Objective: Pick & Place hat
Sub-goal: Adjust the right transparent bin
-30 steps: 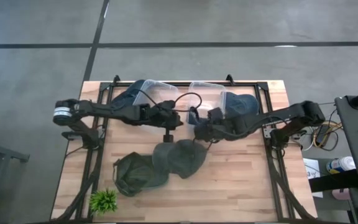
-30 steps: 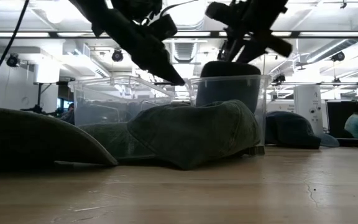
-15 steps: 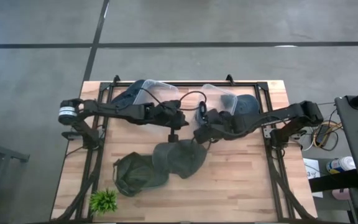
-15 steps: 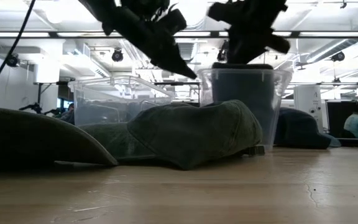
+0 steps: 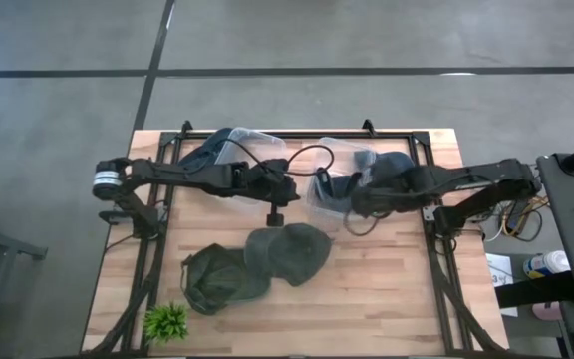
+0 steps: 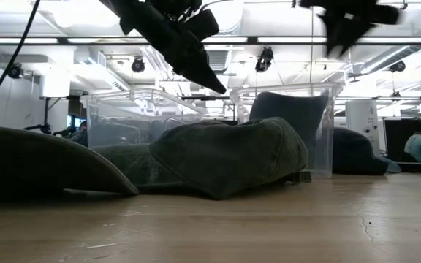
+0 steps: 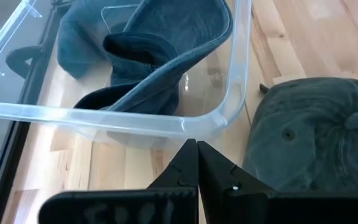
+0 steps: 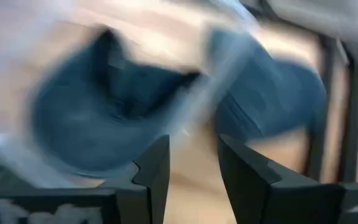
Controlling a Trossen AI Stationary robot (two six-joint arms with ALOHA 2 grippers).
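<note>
A green hat [image 5: 292, 251] [image 6: 225, 157] [image 7: 316, 124] lies crown-up mid-table, and a second green hat [image 5: 222, 279] overlaps it on the left. A dark blue hat [image 6: 283, 109] [image 8: 86, 124] leans inside the right clear bin [image 6: 320, 131] [image 5: 329, 204]. Another blue hat [image 7: 160, 37] lies left of the left clear bin [image 5: 252, 145] [image 7: 123, 121]. My left gripper [image 5: 275, 211] [image 6: 207, 80] [image 7: 196, 149] is shut and hovers between the left bin's corner and the green hat. My right gripper [image 5: 355, 202] [image 8: 191, 168] is open, high above the right bin.
A third dark blue hat [image 5: 397, 165] [image 6: 349, 153] rests on the table right of the right bin. A small green plant [image 5: 167, 321] stands at the near left corner. Bare wood lies along the near right part of the table [image 5: 397, 289].
My right gripper has risen and drawn back toward the table's right, away from the right bin. The dark hat that showed under it now leans inside that bin, and the bin has shifted on the table. My left gripper has edged slightly to the right.
</note>
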